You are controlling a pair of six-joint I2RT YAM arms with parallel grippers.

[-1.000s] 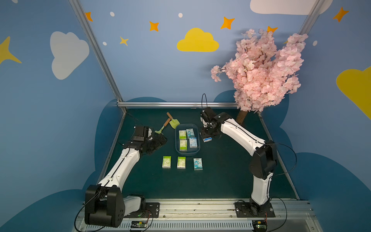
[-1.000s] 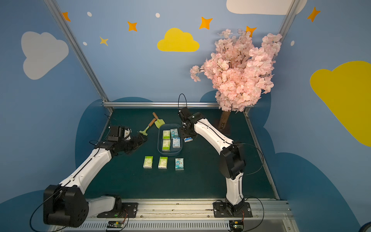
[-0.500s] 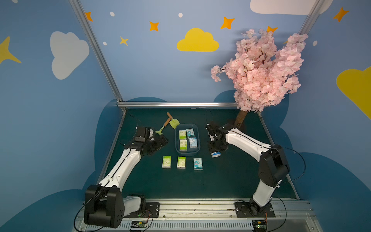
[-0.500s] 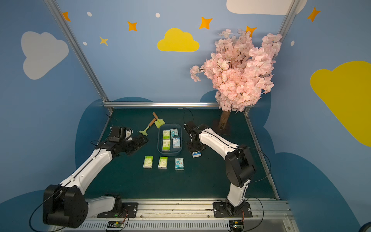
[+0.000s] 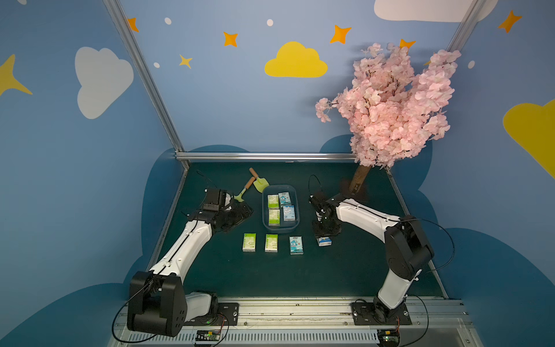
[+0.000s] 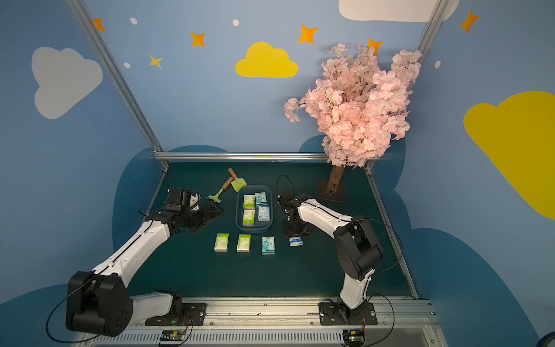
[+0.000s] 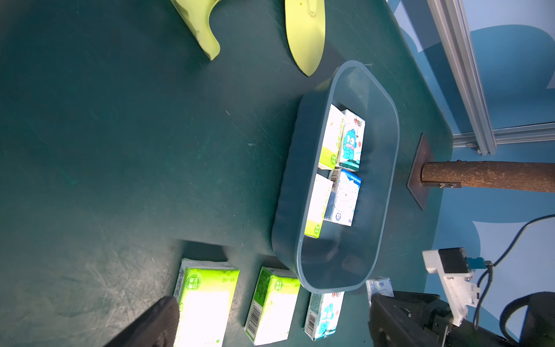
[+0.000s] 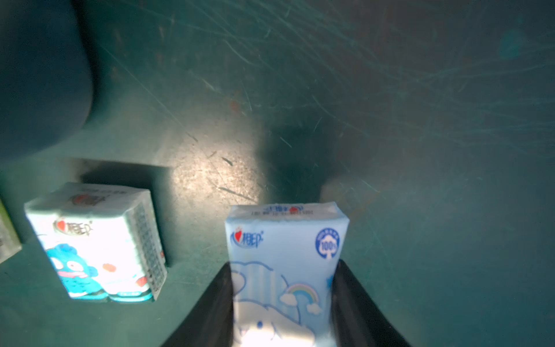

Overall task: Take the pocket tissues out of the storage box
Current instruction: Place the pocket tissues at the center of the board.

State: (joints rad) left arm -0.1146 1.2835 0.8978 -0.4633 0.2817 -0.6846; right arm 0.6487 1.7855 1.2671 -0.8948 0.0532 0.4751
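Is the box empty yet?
Not empty: four packets lie in the box, two green and two blue.

On the light blue tissue packet [image 8: 285, 255] in the right wrist view, "100%" can be read inside a round blue seal. A red heart followed by blue Chinese characters is printed at the opposite corner. The small line on its end flap cannot be made out. A red heart with red characters is borne by the blue-monster tissue packet [image 8: 96, 240]. In the left wrist view, a barcode is seen on a green-and-white tissue packet [image 7: 270, 303], its digits illegible.
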